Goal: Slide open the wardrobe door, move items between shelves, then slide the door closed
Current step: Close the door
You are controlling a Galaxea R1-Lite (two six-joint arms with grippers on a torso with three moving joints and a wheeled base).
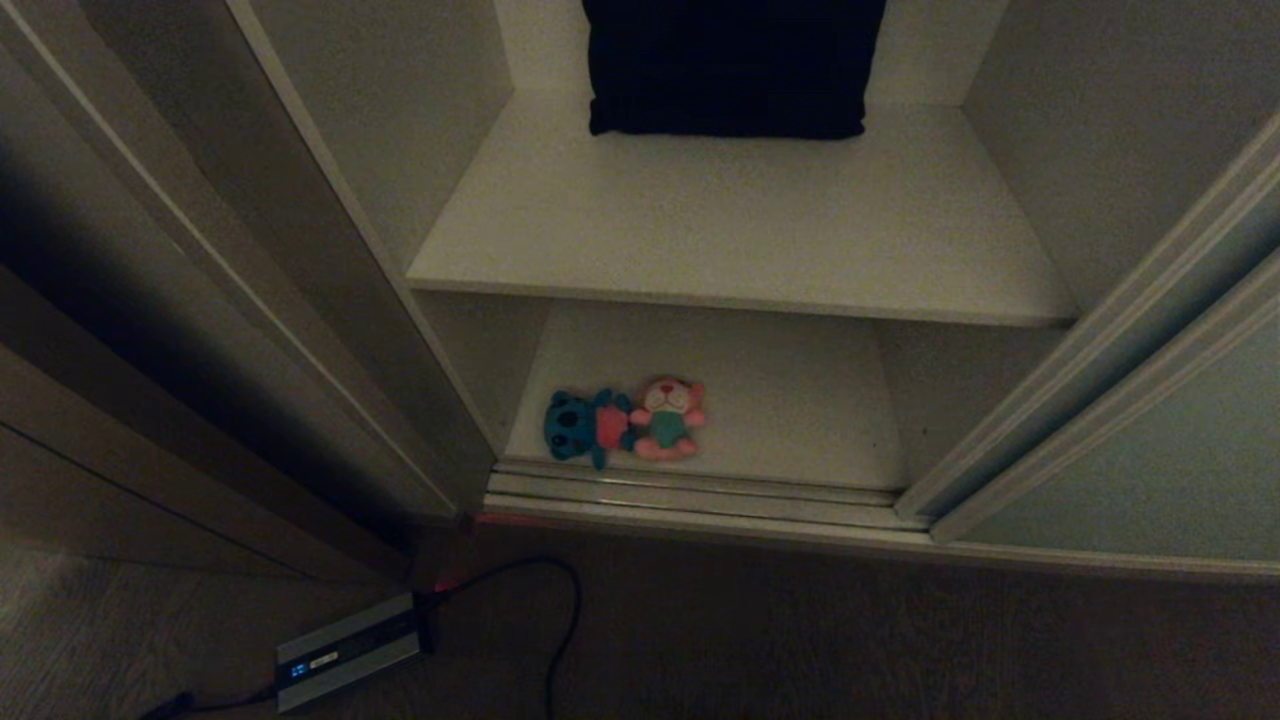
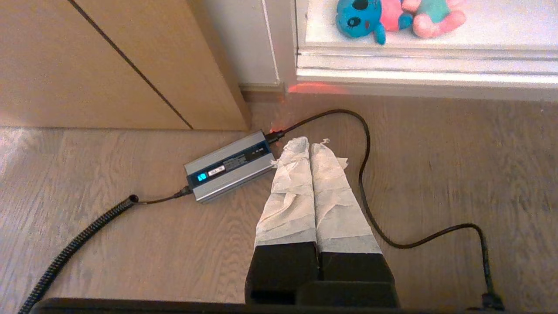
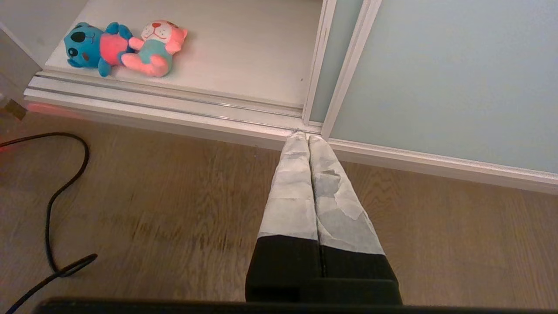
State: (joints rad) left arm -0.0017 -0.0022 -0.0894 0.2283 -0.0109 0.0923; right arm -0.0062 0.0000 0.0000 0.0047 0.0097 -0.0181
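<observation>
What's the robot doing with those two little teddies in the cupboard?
Nothing is being handled right now. The sliding wardrobe door is open. The teal-blue plush toy and the pink plush toy lie side by side on the bottom shelf, near the front. The left gripper and right gripper are both shut and empty, hanging above the floor.

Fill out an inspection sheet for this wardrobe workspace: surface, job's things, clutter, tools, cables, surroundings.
Surface: off-white lower shelf and upper shelf, both exposed.
Job's things: grey-green sliding door slid right, open; teal-blue plush toy and pink plush toy touching, near the lower shelf's front-left.
Clutter: dark folded cloth at the upper shelf's back.
Tools: left tool and right tool shut, empty, above the floor.
Cables: black cable from grey power brick.
Surroundings: wooden floor, brown side panel.
</observation>
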